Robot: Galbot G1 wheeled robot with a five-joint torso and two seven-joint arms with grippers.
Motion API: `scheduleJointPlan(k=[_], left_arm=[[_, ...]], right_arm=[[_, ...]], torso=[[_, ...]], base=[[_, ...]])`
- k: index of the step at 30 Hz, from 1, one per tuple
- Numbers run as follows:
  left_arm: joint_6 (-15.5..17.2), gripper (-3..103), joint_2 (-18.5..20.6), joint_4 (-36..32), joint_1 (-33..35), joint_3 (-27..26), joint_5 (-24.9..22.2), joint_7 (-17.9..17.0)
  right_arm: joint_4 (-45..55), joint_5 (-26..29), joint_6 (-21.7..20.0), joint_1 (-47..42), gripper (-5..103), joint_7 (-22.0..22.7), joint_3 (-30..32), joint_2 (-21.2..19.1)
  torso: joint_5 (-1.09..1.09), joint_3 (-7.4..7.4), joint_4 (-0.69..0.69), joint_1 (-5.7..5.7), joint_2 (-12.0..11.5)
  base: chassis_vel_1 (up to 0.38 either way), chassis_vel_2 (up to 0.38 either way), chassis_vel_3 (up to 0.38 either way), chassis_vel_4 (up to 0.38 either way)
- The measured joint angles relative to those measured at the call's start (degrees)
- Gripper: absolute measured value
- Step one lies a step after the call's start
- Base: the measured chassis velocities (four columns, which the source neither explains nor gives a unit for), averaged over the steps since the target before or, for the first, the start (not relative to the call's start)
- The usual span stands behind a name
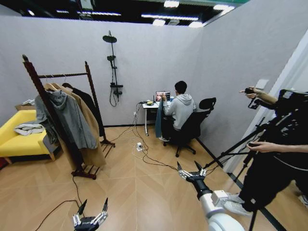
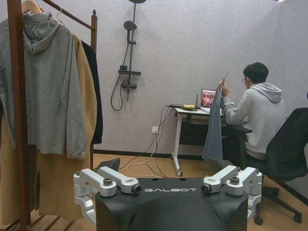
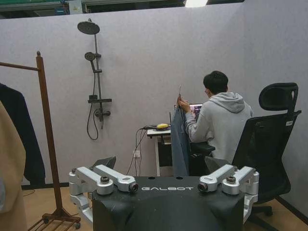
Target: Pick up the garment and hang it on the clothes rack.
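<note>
garment point(image 1: 90, 107): black, hung at the far end of the rack, behind the tan coat point(image 1: 88, 126) and the grey hooded jacket point(image 1: 70, 118)
clothes rack point(image 1: 46, 103): standing on the wood floor, left of centre, next to the yellow sofa point(image 1: 18, 137)
left gripper point(image 1: 90, 213): well above the floor, fingers spread wide, empty (near the rack)
right gripper point(image 1: 191, 172): out over the floor mid-room, fingers spread wide, empty
left wrist view: grey jacket and tan coat close up, garment a dark strip behind them
right wrist view: garment's edge beside the far post point(image 3: 48, 137)
</note>
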Motion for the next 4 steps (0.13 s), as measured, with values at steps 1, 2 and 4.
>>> scheduleJointPlan(k=[1, 2, 4], left_arm=[[0.0, 100, 0.0, 0.0, 0.0, 0.0, 0.0, 0.0], [0.0, 100, 0.0, 0.0, 0.0, 0.0, 0.0, 0.0], [0.0, 100, 0.0, 0.0, 0.0, 0.0, 0.0, 0.0]], right_arm=[[-0.08, 0.0, 0.01, 0.02, 100, -0.12, -0.04, 0.04], [-0.08, 0.0, 0.01, 0.02, 100, -0.12, -0.04, 0.04], [-0.15, 0.0, 0.16, 0.09, 100, -0.14, -0.17, 0.13]], torso=[[0.0, 0.0, 0.0, 0.0, 0.0], [0.0, 0.0, 0.0, 0.0, 0.0], [0.0, 0.0, 0.0, 0.0, 0.0]], base=[[0.0, 0.0, 0.0, 0.0], [0.0, 0.0, 0.0, 0.0], [0.0, 0.0, 0.0, 0.0]])
